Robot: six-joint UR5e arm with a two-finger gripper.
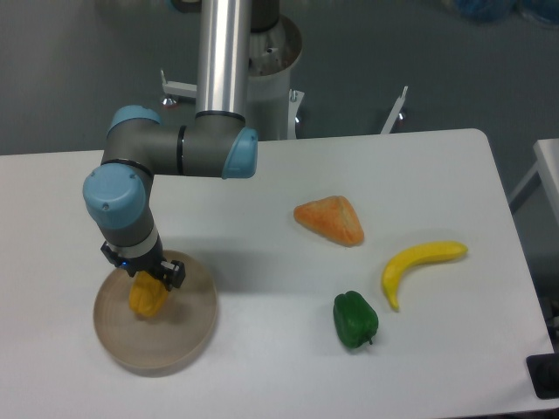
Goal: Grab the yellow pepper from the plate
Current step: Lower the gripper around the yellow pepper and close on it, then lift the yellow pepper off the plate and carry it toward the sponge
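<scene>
The yellow pepper lies on the left part of the round beige plate at the table's front left. My gripper reaches straight down onto the pepper's top. Its fingers are mostly hidden behind the wrist and the pepper. I cannot tell whether they are closed on the pepper. The pepper seems to rest on the plate.
A green pepper sits at the front middle-right. A yellow banana lies to its right. An orange wedge-shaped object lies in the middle. The arm's base column stands at the back of the white table.
</scene>
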